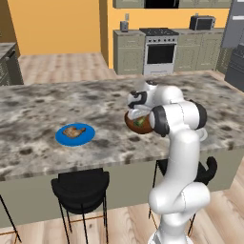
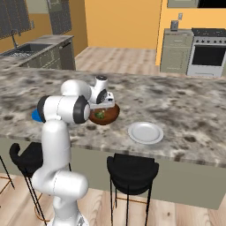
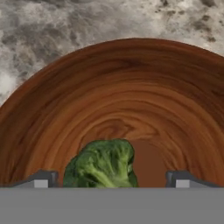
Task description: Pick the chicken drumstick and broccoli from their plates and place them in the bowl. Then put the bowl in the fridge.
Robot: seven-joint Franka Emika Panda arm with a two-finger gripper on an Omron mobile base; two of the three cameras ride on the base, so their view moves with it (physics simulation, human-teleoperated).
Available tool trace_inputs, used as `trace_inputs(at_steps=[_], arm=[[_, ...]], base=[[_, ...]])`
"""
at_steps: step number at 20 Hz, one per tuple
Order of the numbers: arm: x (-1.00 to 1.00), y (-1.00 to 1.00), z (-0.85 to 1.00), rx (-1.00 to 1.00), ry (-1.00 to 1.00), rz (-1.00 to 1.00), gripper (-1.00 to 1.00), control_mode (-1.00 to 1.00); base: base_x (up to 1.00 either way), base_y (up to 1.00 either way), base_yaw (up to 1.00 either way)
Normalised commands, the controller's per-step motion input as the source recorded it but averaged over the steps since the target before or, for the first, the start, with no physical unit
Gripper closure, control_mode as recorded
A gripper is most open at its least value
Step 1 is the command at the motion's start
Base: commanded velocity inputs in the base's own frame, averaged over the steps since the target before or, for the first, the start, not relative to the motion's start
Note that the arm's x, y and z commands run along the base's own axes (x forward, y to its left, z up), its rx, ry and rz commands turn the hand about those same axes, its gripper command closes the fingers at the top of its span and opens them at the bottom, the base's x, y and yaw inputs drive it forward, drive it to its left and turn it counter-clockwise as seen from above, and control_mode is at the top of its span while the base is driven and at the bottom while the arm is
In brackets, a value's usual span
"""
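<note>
Hovering over the bowl, the gripper points down into its reddish-brown hollow on the grey marbled counter. In the hand view the two finger tips stand wide apart at the bottom edge, one on each side of the broccoli; the floret sits between them on the bowl's inner slope, its lower part cut off by the frame, so whether the pads touch it cannot be told. The jaws look spread wider than the floret.

From the left base view the arm's elbow covers only the right edge of the bowl; most of it and a green speck of broccoli show beside the white links. From the right base view the bowl is clearer, with the floret inside it, though the hand hides its far rim.

The chicken drumstick lies on the blue plate, well to the left of the bowl. In the right base view that plate is nearly all hidden behind the arm. The pale plate sits just right of the bowl, bare.

Part of the dark grey fridge is cut off at the right edge, far beyond the bowl.
</note>
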Motion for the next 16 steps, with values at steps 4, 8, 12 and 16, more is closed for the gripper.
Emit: trace_inputs(at_steps=[4, 8, 12, 16], arm=[[-0.04, 0.08, 0.42, 0.06, 0.00, 0.00, -1.00, -1.00], [-0.24, 0.17, 0.49, 0.03, 0.00, 0.00, -1.00, -1.00], [-0.43, 0.29, 0.33, 0.04, 0.00, -0.04, -1.00, -1.00], [-0.51, 0.32, 0.23, 0.00, 0.00, -0.05, -1.00, -1.00]], base=[[0.00, 0.00, 0.00], [0.00, 0.00, 0.00], [0.00, 0.00, 0.00], [0.00, 0.00, 0.00]])
